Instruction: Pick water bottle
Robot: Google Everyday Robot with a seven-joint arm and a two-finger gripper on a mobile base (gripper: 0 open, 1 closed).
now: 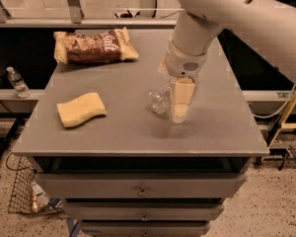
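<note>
The water bottle (159,98) is clear crinkled plastic and lies on its side near the middle of the grey table (118,132). Only its left end shows; its cap and label are hidden behind the gripper. My gripper (180,105) hangs from the white arm (222,14) and points straight down. It is over the right part of the bottle, and its cream-coloured tip reaches close to the tabletop.
A yellow sponge (81,109) lies at the left of the table. A brown chip bag (93,46) lies at the back left. A small upright clear bottle (17,82) stands off the table at far left. A wire basket (24,191) sits on the floor below.
</note>
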